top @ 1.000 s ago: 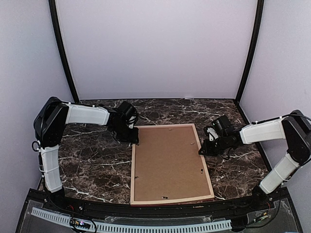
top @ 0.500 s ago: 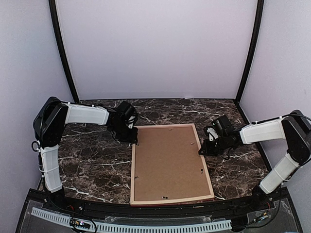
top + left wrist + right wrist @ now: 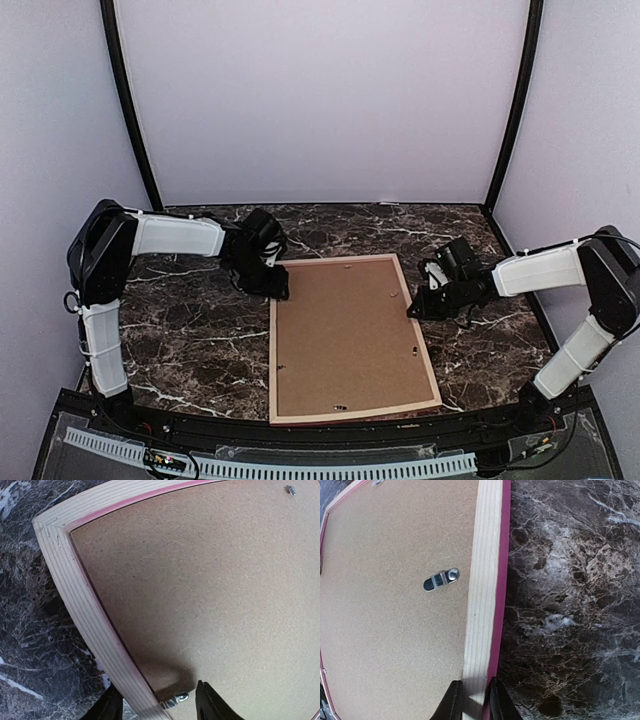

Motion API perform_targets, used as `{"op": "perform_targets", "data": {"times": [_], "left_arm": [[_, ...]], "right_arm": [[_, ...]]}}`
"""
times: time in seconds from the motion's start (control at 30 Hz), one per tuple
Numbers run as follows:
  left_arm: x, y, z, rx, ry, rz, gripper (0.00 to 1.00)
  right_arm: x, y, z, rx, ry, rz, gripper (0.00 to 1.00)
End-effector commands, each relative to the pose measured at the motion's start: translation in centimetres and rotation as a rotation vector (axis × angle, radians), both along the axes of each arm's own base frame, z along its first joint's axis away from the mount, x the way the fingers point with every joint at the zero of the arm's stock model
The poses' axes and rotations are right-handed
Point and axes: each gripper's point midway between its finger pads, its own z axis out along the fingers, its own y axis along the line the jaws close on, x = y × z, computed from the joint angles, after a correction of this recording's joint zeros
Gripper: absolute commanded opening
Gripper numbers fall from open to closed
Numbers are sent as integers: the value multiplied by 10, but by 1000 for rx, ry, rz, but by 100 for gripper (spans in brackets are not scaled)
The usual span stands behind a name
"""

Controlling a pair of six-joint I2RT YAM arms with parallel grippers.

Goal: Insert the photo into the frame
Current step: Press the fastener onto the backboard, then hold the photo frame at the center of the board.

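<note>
The frame point(image 3: 272, 350) lies face down on the marble table, its pale wood rails with pink edges around a brown backing board point(image 3: 345, 335). The photo is hidden. My left gripper point(image 3: 277, 287) is at the frame's far left corner. In the left wrist view it point(image 3: 159, 704) is open, one finger outside the left rail point(image 3: 85, 615) and the other over the board, with a small metal clip point(image 3: 176, 698) between them. My right gripper point(image 3: 415, 310) is at the right rail. In the right wrist view it point(image 3: 475, 702) is shut on that rail point(image 3: 482, 580).
A metal turn clip point(image 3: 441, 580) sits on the board near the right rail. Dark marble table point(image 3: 190, 340) surrounds the frame. White walls and black corner posts point(image 3: 130, 110) close in the back and sides. A black ledge point(image 3: 300, 440) runs along the near edge.
My left gripper's jaws have spread wider at the frame's far left corner. The right gripper and the frame have stayed where they were.
</note>
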Motion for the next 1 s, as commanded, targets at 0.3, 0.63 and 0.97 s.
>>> {"op": "perform_targets", "data": {"times": [0.3,0.63,0.97], "left_arm": [[-39,6,21,-78,5,12,59],[-78,-1,5,-51,51,-10,56],[-90,4,-12,-32,103,45,29]], "right_arm": [[-4,5,-11,-1,25,21,18],[-4,5,-13,2,30,19,18],[-8,3,-10,13,22,10,24]]}}
